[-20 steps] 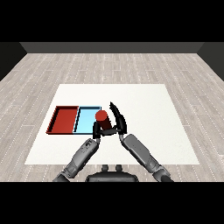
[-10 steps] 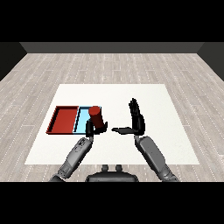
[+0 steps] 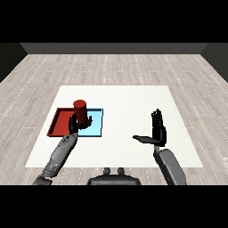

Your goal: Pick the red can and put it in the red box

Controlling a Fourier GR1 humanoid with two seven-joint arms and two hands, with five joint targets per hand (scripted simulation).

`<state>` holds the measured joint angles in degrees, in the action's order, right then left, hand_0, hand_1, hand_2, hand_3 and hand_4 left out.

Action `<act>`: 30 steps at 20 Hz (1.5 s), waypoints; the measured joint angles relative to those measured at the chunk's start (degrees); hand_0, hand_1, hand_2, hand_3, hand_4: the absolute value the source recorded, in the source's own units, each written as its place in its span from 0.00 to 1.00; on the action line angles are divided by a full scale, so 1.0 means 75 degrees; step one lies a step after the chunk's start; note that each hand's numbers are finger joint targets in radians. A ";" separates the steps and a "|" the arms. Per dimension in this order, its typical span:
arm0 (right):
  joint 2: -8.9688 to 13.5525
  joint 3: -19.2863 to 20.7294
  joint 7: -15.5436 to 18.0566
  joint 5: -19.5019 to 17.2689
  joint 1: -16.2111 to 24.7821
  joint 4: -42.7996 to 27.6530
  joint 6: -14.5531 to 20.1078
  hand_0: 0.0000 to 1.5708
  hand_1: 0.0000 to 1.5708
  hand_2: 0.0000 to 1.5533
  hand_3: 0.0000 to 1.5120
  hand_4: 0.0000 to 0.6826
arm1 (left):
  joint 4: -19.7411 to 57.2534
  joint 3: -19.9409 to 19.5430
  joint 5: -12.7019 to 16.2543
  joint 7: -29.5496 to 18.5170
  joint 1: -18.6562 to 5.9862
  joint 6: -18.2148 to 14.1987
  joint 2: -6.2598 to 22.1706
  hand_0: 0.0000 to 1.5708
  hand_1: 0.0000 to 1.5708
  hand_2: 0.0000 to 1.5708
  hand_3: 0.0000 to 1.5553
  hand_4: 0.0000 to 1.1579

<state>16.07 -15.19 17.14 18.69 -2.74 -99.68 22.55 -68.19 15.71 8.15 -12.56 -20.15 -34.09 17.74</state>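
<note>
Left forearm angles up from lower left, left hand (image 3: 75, 125) curled round the upright red can (image 3: 80, 111), left of centre over the seam between red tray (image 3: 58, 120) and light blue tray (image 3: 95, 129). Right hand (image 3: 158, 131) right of centre, fingers straight up, thumb out left, holding nothing

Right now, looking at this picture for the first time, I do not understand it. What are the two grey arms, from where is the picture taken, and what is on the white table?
The picture is taken from the robot's own head, looking down across a white table. The two grey arms are its forearms, each ending in a black hand. The left hand is curled round a red can and holds it upright above the place where the two trays meet. The red tray and the light blue tray lie side by side. The right hand is open and holds nothing.
</note>
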 measured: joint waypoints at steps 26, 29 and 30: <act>-0.0152 0.1059 0.0346 -0.0101 -0.0595 0.2375 -0.0395 0.00 0.00 0.00 0.00 0.00 | 0.8026 -0.1576 -0.0819 0.0596 -0.2806 0.0682 0.0670 0.58 0.58 0.58 0.09 0.61; -0.0201 0.1083 0.0438 -0.0122 -0.0705 0.2522 -0.0443 0.00 0.00 0.00 0.00 0.00 | 0.8363 -0.1813 -0.0648 0.0696 -0.2724 0.0779 0.0840 0.82 0.82 0.74 0.00 0.60; -0.0201 0.1139 0.0520 -0.0098 -0.0740 0.2651 -0.0506 0.00 0.00 0.00 0.00 0.00 | 0.8446 -0.1890 -0.0591 0.0743 -0.2723 0.0734 0.0849 0.95 0.95 0.85 0.00 0.56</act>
<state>14.57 -6.64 21.04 17.96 -8.29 -79.80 18.75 -4.84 1.53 3.72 -6.98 -40.57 -28.59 24.11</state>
